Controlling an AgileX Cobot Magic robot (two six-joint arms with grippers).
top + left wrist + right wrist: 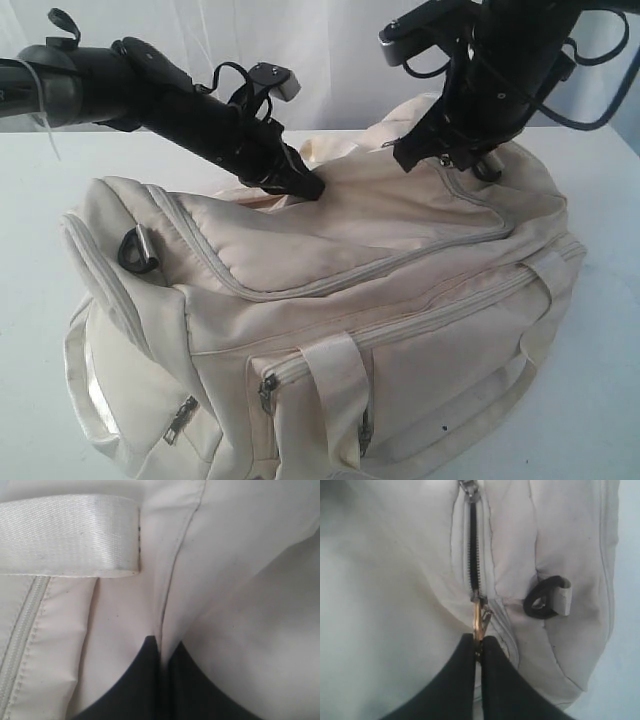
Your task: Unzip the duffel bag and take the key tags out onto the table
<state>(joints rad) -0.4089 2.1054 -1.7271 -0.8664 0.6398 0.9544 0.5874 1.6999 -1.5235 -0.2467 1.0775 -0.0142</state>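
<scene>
White, smooth table [30,200] fills the scene, with a pale curtain [330,50] behind it. On the table stands the duffel bag [400,300], large and soft, of cream woven cloth with many wrinkles and folds. Its top panel sags in the middle and is bordered by a curved zipper of the same cream colour.

On the near long side of the bag a flat strap handle [335,390] of shiny webbing crosses a straight zipper. At one end of the bag hangs a black plastic D-ring [135,250].

The left end effector [310,186] presses down on the top of the bag near its far edge. Its two black, pointed fingers are closed narrow, with a fold of the cream cloth pinched between them. Just beside that fold, the left wrist view shows a band of ribbed webbing [65,535] and a cream zipper track [20,640].

The right end effector [479,642] sits at the other end of the bag's top. Its fingers are closed tightly on the zipper pull [477,615], a thin brass-coloured metal tab. Beyond the pull a narrow dark slit [474,555] runs along the zipper line, and a second black D-ring [540,600] lies just beside it in a cloth loop.
</scene>
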